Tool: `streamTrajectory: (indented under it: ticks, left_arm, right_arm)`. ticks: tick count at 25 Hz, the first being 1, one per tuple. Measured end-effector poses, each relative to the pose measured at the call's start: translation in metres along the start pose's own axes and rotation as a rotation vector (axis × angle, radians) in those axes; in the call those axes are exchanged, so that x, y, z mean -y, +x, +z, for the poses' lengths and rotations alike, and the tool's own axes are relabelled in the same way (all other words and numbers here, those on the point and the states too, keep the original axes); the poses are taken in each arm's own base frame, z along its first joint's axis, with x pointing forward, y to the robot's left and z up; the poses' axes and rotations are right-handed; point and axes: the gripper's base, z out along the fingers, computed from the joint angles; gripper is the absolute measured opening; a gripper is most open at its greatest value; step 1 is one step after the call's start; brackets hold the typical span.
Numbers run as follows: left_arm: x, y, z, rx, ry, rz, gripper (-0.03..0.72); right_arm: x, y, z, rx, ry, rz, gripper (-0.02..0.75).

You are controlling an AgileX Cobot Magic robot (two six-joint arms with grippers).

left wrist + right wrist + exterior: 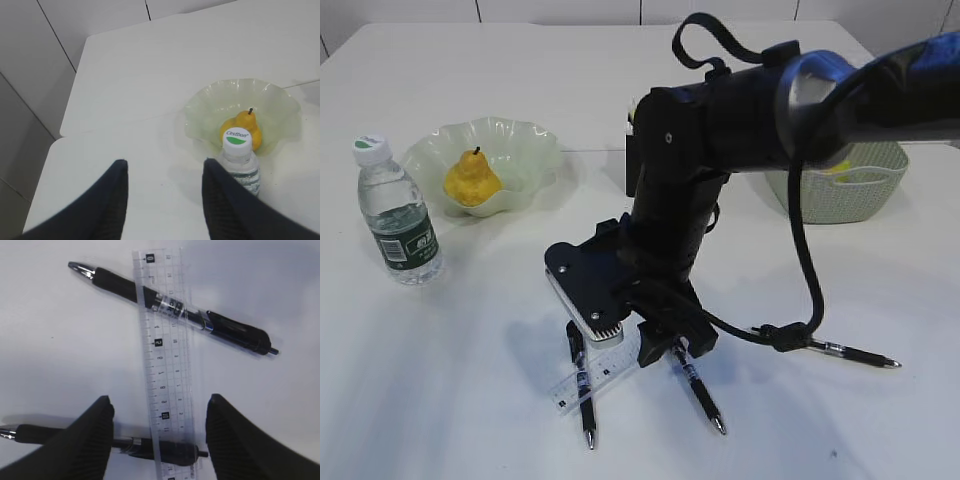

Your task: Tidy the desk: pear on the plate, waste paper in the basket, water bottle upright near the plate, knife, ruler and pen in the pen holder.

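Right claw (159, 440), jaws half-spread and holding nothing, is hovering astride the clear ruler (164, 365), which is lying between its fingers across two black pens (170, 307) on the table (60, 355), apparently lining up for a grasp.

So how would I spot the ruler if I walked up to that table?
Look under the right arm's black wrist, at the front of the white desk. The ruler lies there across two black pens. It is the only flat, see-through strip, with black markings.
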Motion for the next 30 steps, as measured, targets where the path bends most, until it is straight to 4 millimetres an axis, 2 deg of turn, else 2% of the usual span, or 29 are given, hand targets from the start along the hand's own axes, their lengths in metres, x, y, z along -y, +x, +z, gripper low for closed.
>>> streamTrajectory:
  ticks: [6,13,30]
  left_arm:
    - [0.000,0.000,0.000,0.000,0.000,0.000,0.341]
    - [0.000,0.000,0.000,0.000,0.000,0.000,0.341]
    - [0.000,0.000,0.000,0.000,0.000,0.000,0.341]
  right_arm:
    - [0.001,0.002,0.013,-0.002,-0.018,-0.015,0.440]
    - [0.005,0.002,0.014,-0.005,0.029,-0.042,0.440]
    - [0.008,0.005,0.032,-0.009,0.025,-0.058,0.440]
